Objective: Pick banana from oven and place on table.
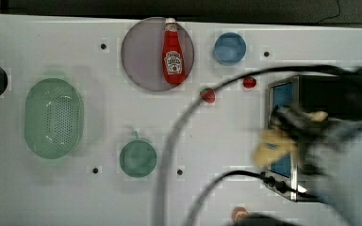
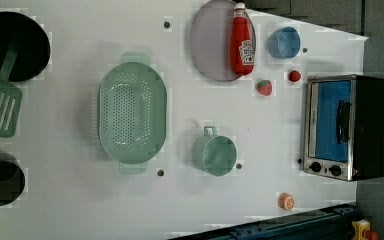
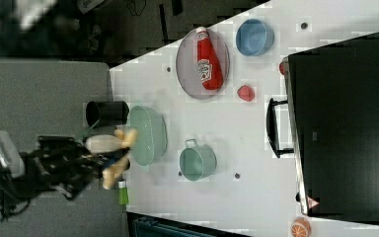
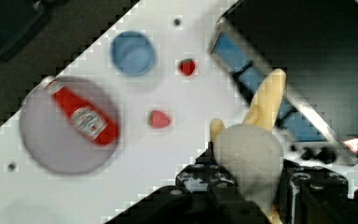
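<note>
Gripper (image 4: 249,196) clamped on the banana (image 4: 254,163), black fingers (image 4: 214,179) pressed against both sides of its pale body, one yellow peel strip sticking out past them toward the oven (image 4: 307,60). In the top view the gripper (image 1: 294,125) is a dark blur in front of the oven's glass door, banana (image 1: 273,146) yellowish and smeared just off the door, above the white table (image 1: 99,197), not resting on anything. In the right view the gripper (image 3: 86,160) with the banana (image 3: 109,145) is seen at the right view's left, peel strips splayed, overlapping the edge of the green colander (image 3: 148,134).

Oven (image 2: 345,127) sits at the left view's right side of the table (image 2: 70,200), door shut in that view, handle across the blue glass, two black knobs at its lower end. Oven (image 1: 306,94) partly covered by the arm in the top view; black top of the oven (image 3: 345,123) in the right view.

Rest of table: ketchup bottle (image 1: 173,52) lying on a grey plate (image 1: 143,56), blue bowl (image 1: 230,48), strawberry (image 1: 208,94), small red fruit (image 1: 249,82) near the oven's corner, green cup (image 1: 137,158), colander (image 1: 54,117). Orange slice (image 2: 286,201) near the table edge below the oven in the left view. Black cables (image 1: 179,136) arc across the top view. Green spatula (image 2: 0,105) resting on a black pan (image 2: 15,45) at the left view's left.
</note>
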Tool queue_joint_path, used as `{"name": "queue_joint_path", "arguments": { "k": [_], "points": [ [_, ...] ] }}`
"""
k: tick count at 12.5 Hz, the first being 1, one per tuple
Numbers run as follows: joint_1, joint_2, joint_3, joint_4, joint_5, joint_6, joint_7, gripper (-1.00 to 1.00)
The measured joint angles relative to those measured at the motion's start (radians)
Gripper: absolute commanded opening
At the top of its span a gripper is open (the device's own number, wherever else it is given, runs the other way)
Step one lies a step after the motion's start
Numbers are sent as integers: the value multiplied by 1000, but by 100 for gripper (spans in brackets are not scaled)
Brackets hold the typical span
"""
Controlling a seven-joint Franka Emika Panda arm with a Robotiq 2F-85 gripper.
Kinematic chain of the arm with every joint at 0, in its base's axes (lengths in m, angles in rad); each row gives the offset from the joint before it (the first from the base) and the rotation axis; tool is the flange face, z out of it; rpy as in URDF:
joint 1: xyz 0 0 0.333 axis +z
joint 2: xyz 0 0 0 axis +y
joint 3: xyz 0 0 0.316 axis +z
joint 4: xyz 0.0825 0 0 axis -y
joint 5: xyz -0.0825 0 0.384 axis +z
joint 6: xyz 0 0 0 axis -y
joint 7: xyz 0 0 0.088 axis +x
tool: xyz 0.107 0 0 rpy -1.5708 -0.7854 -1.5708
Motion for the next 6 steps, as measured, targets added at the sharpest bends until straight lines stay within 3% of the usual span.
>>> {"name": "queue_joint_path", "arguments": {
  "k": [4, 6],
  "points": [
    [49, 26, 173, -175, 67, 15, 164, -44],
    [67, 72, 220, -298, 75, 159, 240, -44]
  ]
}}
